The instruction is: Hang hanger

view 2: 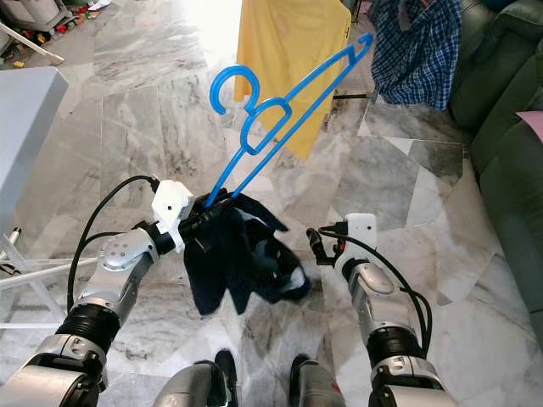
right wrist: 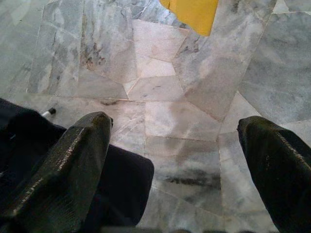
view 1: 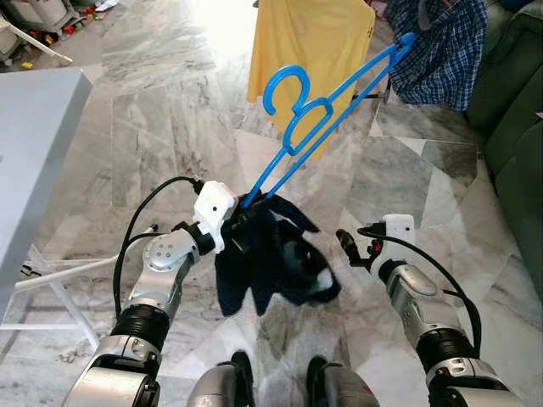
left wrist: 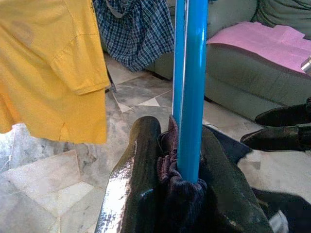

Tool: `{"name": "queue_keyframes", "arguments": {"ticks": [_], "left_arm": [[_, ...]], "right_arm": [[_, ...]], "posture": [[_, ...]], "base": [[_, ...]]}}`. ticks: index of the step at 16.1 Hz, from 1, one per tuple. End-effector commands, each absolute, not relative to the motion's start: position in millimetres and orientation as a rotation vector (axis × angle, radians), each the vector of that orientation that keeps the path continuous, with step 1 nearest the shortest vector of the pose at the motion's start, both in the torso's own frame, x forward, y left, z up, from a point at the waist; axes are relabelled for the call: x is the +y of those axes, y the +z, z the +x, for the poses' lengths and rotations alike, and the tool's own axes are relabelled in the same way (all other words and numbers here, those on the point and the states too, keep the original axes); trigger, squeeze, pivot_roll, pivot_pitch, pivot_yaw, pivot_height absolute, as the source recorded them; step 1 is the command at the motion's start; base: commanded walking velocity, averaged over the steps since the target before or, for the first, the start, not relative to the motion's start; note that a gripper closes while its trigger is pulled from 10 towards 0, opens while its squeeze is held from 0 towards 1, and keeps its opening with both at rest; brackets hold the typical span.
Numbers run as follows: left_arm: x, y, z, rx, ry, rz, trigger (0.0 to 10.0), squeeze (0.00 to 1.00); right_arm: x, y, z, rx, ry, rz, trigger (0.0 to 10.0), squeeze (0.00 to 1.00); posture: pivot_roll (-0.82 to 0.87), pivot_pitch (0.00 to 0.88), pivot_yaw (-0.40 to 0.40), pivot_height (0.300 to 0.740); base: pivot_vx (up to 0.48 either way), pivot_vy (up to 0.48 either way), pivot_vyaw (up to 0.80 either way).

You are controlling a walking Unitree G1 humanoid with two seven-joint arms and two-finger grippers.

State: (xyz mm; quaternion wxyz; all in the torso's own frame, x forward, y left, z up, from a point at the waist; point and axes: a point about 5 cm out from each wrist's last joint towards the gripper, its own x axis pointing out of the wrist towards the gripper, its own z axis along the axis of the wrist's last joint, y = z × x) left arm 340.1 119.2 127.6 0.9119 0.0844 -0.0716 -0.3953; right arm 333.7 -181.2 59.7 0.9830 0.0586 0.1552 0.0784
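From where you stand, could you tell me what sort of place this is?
Most likely a home's living area used for drying laundry: a marble-tiled floor, a green sofa, and a yellow shirt and plaid shirt hanging ahead. The left gripper holds a blue hanger.

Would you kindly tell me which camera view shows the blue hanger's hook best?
The left eye view: the blue hanger shows whole there, its hook curling open. The right eye view shows much the same. The left wrist view gives its bars, pinched with dark cloth in the left gripper.
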Motion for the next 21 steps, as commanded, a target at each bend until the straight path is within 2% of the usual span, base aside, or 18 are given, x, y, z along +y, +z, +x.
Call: {"name": "queue_keyframes", "arguments": {"ticks": [1,11,12,13,15,17,18,20,21], "left_arm": [[120.9,133.8,340.2,-0.182,-0.804,0.171,0.0,0.00],[120.9,133.8,340.2,-0.182,-0.804,0.171,0.0,0.00],[113.8,147.1,347.1,-0.200,-0.724,0.160,0.2,0.00],[110.9,158.4,358.0,-0.217,-0.609,0.161,0.0,0.00],[113.2,149.7,358.9,-0.192,-0.548,0.156,0.4,0.00],[117.6,144.6,360.0,-0.185,-0.486,0.141,1.5,0.00],[120.8,142.9,360.9,-0.171,-0.451,0.126,1.9,0.00],[122.3,144.2,362.0,-0.168,-0.433,0.130,1.3,0.00],[124.2,151.1,364.0,-0.188,-0.414,0.115,1.2,0.00]], "right_arm": [[-179.7,53.5,330.2,0.340,0.159,0.133,10.0,0.00],[-179.7,53.5,330.2,0.340,0.159,0.133,10.0,0.00],[-158.7,50.3,319.7,0.300,0.299,0.153,10.0,0.00],[-137.2,58.1,308.9,0.199,0.403,0.137,10.0,0.00],[-134.1,70.7,314.1,0.138,0.355,0.110,10.0,0.00],[-133.1,82.3,320.5,0.101,0.306,0.138,10.0,0.00],[-133.0,86.7,321.1,0.080,0.282,0.086,10.0,0.00],[-135.0,85.2,319.3,0.084,0.266,0.056,10.0,0.00],[-136.7,77.9,315.4,0.118,0.269,0.096,10.0,0.00]], "posture": [[-0.06,0.267,0.052,0.740],[-0.06,0.267,0.052,0.740],[-0.05,0.277,0.092,0.740],[-0.05,0.277,0.092,0.740],[-0.06,0.269,0.088,0.740],[-0.08,0.257,0.077,0.740],[-0.08,0.256,0.075,0.740],[-0.08,0.252,0.066,0.740],[-0.08,0.256,0.059,0.740]], "base": [[0.000,0.000,0.00],[0.000,0.000,0.00],[0.000,0.000,0.00],[0.000,0.000,0.00],[0.000,0.000,0.00],[0.000,0.000,0.00],[0.000,0.000,0.00],[0.000,0.000,0.00],[0.000,0.000,0.00]]}}
